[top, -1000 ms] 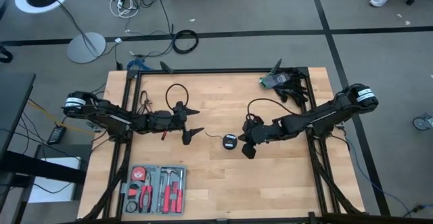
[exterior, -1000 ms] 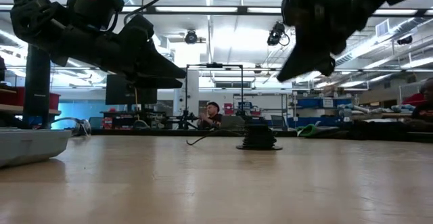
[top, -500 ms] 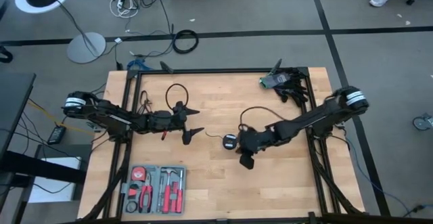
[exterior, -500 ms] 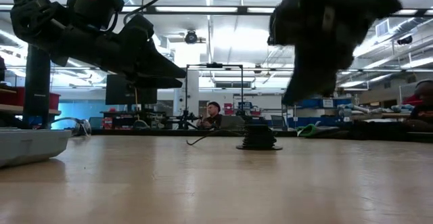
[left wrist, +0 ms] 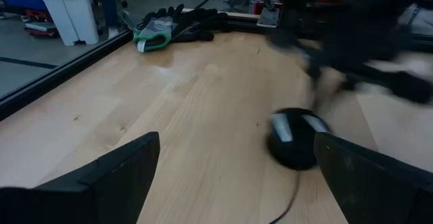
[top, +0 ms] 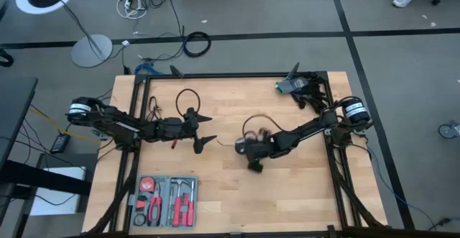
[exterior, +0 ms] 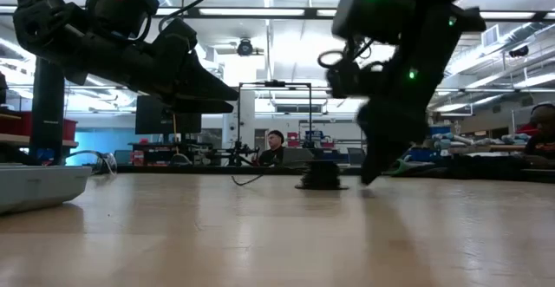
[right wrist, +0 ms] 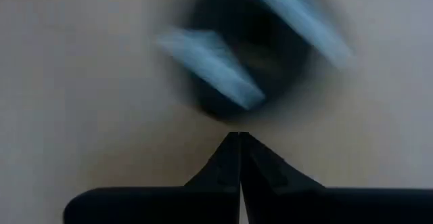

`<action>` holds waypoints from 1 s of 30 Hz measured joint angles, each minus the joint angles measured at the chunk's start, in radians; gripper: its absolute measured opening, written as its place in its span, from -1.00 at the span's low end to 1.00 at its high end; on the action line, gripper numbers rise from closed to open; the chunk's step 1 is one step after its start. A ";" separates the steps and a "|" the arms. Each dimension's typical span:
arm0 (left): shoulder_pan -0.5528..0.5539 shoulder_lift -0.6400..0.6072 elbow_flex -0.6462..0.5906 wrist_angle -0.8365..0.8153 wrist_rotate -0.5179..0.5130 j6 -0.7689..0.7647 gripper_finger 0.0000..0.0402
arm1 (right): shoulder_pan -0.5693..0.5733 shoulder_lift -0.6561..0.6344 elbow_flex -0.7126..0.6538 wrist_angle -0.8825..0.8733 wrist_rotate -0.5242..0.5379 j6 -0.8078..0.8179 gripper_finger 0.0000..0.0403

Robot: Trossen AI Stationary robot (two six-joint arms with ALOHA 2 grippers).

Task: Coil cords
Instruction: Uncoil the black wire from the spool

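Right end effector (top: pixel 252 165), fingers pressed shut, holds nothing and sits at frame centre just below the cord's puck (top: pixel 242 147) on the counter (top: pixel 302 188). Left end effector (top: pixel 203 129), spread wide, waits left of centre. Judged step: nudging the puck leftward; next, gathering the wire (top: pixel 251 121) into loops.

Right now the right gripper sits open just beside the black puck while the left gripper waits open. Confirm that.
Not quite: the right gripper is shut, its fingertips pressed together beside the puck, as the right wrist view shows. The left gripper does wait open.
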 joint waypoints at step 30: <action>0.001 0.000 0.000 0.005 -0.012 0.027 0.97 | 0.071 0.000 0.114 -0.175 0.026 0.017 -1.00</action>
